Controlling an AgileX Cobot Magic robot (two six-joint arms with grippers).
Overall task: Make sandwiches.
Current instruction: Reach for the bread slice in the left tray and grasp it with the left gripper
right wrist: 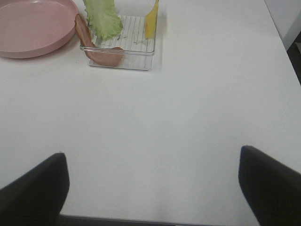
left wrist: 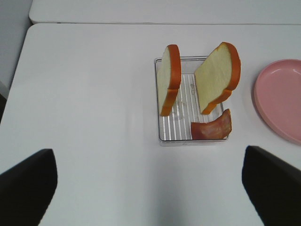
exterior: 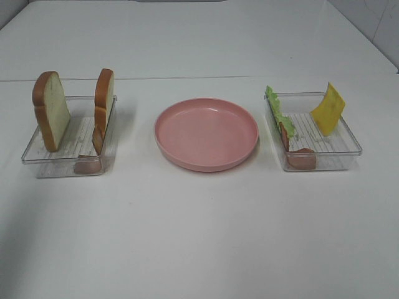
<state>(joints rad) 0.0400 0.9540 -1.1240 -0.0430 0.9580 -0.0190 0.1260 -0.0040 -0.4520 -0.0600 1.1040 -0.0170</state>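
Two white bread slices (exterior: pixel 51 111) (exterior: pixel 104 103) with orange-brown crust stand on edge in the left clear tray (exterior: pixel 37 163), with a bacon strip (exterior: pixel 87 165) at its front. The right clear tray (exterior: pixel 340 161) holds a green lettuce leaf (exterior: pixel 275 106), a yellow cheese square (exterior: pixel 328 109) and bacon (exterior: pixel 302 157). My left gripper (left wrist: pixel 149 186) hangs open, well short of the bread (left wrist: pixel 168 77). Far back from the lettuce (right wrist: pixel 103 19) and cheese (right wrist: pixel 151 21), my right gripper (right wrist: pixel 153 188) is open too. Neither gripper shows in the exterior high view.
A round pink plate (exterior: pixel 206 132) lies between the two trays with nothing on it. Everything sits on a white table whose back edge runs behind the trays. White tabletop stretches from the trays toward the near side.
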